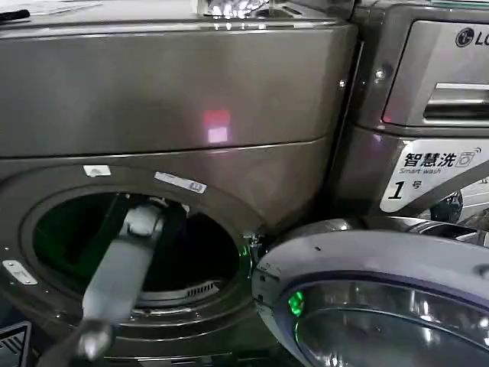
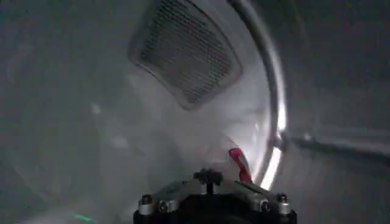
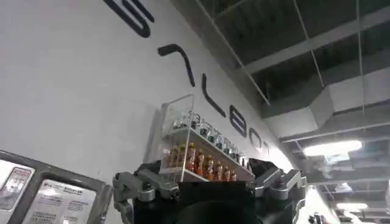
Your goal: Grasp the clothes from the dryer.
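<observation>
The dryer (image 1: 176,99) is the bronze-grey machine in front of me, and its round porthole (image 1: 137,245) stands open. My left arm (image 1: 118,275) reaches through the porthole into the dark drum. In the left wrist view my left gripper (image 2: 208,178) has its jaws shut. A red strip of fabric (image 2: 239,163) rises right beside it. Pale drum wall and a mesh vent (image 2: 186,55) lie beyond. My right gripper (image 3: 207,181) is open with nothing in it and points up at a wall, away from the dryer.
The dryer's grey-rimmed glass door (image 1: 374,298) hangs open at the lower right, close to the porthole. An LG-logo machine (image 1: 435,84) stands to the right with a white "1" sticker (image 1: 428,180). A wall shelf of bottles (image 3: 204,155) shows in the right wrist view.
</observation>
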Controlling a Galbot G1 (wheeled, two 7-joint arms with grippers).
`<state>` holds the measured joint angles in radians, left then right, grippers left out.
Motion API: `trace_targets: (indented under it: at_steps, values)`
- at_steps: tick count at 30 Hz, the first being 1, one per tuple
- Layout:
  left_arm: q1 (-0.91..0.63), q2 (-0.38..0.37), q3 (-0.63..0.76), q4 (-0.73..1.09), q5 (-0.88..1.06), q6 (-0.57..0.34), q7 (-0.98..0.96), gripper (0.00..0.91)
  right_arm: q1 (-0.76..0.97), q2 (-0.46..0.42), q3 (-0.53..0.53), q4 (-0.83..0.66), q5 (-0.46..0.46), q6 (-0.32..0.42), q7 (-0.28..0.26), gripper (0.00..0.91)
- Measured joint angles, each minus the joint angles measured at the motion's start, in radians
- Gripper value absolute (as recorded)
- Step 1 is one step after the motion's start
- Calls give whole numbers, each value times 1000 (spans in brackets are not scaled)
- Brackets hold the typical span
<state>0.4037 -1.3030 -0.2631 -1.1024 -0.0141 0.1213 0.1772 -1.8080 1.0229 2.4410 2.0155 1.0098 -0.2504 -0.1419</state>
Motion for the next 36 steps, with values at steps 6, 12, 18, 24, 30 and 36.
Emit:
trace_targets:
  at_steps: [6, 12, 18, 24, 30, 36]
  values:
    - [160, -48, -109, -227, -31, -69, -177, 0, -7, 11, 5, 8, -3, 9, 9, 907]
    - [299, -95, -168, -393, -23, -127, -274, 0, -17, 10, 13, 9, -11, 7, 11, 907]
    - [392, -112, -192, -455, -22, -115, -306, 0, -26, 9, 26, 2, -11, 13, 13, 907]
    - [434, -114, -206, -499, -24, -110, -314, 0, -25, 8, 26, 5, -11, 16, 14, 907]
    - [439, -120, -204, -509, -22, -106, -314, 0, -28, 8, 42, 4, -12, 3, 10, 907]
    - [448, -114, -209, -525, -26, -102, -314, 0, -23, 8, 45, 5, -15, -8, 4, 907]
